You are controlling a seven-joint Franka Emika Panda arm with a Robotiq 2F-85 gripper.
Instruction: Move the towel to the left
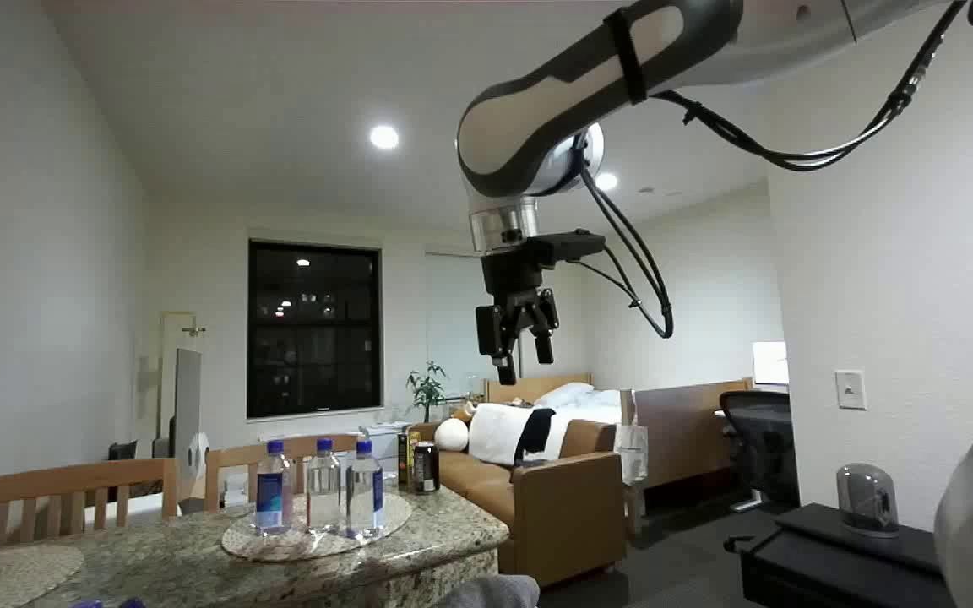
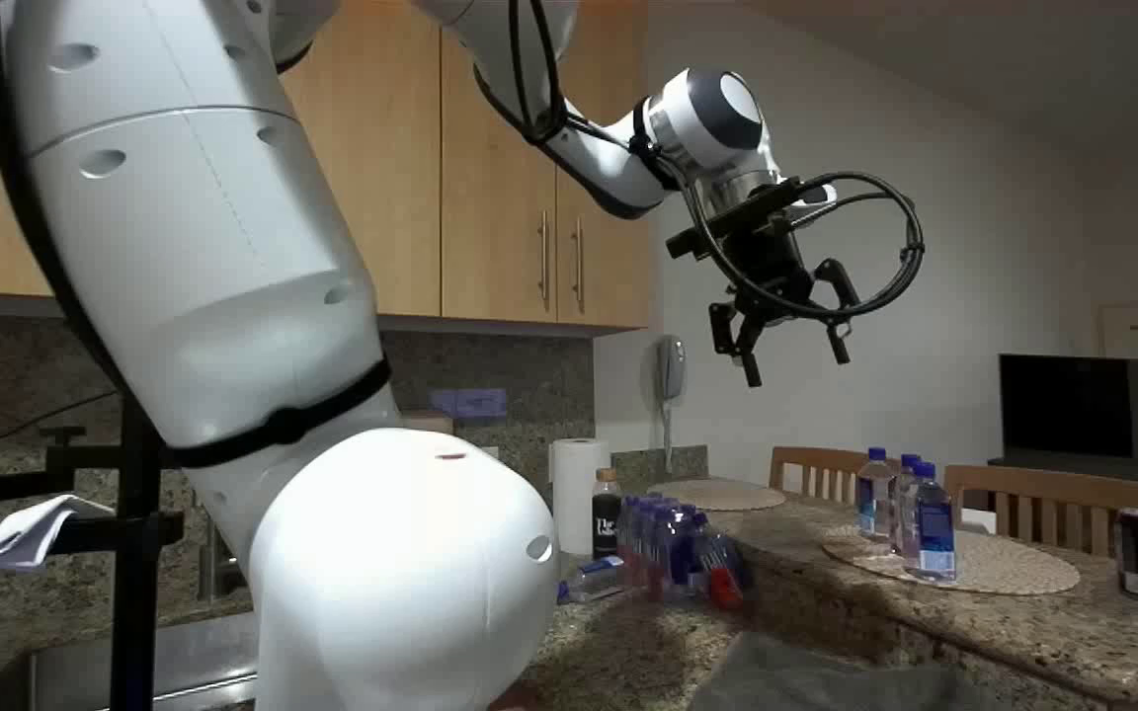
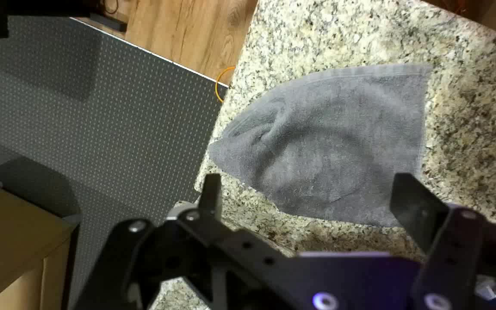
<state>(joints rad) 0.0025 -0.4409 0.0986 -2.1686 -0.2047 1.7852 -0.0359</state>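
The grey towel (image 3: 342, 137) lies mostly flat on the granite counter (image 3: 467, 129) in the wrist view, with folds near its pointed left end by the counter edge. Only part of the towel shows at the bottom of both exterior views (image 1: 493, 593) (image 2: 806, 681). My gripper (image 3: 308, 183) is open and empty, its fingers wide apart. In both exterior views the gripper (image 1: 525, 361) (image 2: 796, 360) hangs high above the counter, pointing down and apart from the towel.
Several bottles (image 2: 668, 548) crowd the lower counter near a paper towel roll (image 2: 577, 494). A raised counter (image 2: 1023, 632) holds upright water bottles (image 1: 323, 494) on a round mat and a dark can (image 1: 426, 467). Carpeted floor (image 3: 136, 129) lies past the counter edge.
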